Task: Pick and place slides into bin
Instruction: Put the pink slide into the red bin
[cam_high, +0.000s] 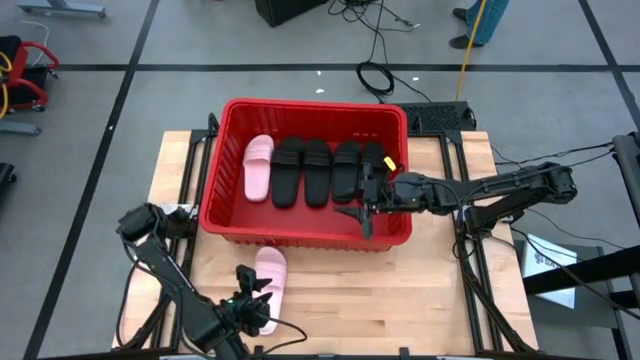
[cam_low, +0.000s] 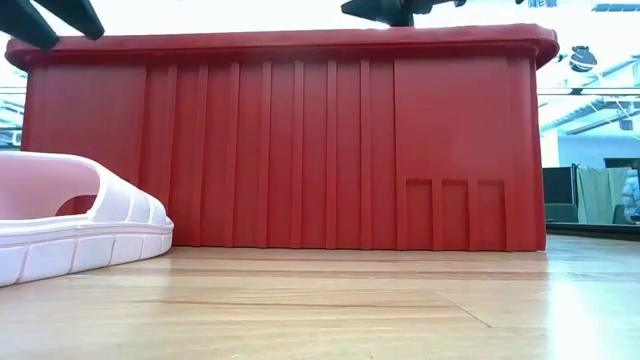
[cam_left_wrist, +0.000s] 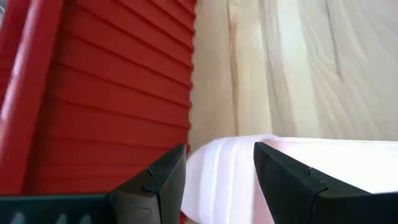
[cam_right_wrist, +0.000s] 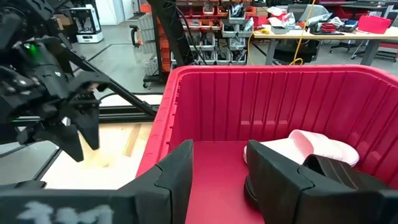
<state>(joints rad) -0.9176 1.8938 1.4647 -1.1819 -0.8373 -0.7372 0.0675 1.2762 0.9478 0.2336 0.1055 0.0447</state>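
The red bin stands at the table's middle. Inside it, one pink slide lies on the bin floor at the left and several black slides lie side by side to its right. A second pink slide lies sole down on the table in front of the bin's near wall. My left gripper is open above this slide's middle, clear of it. My right gripper is open and empty, over the bin's near right part.
The bin's near wall stands close behind the pink slide on the table. Bare wooden tabletop lies to the right of that slide. My left arm shows beyond the bin's rim in the right wrist view.
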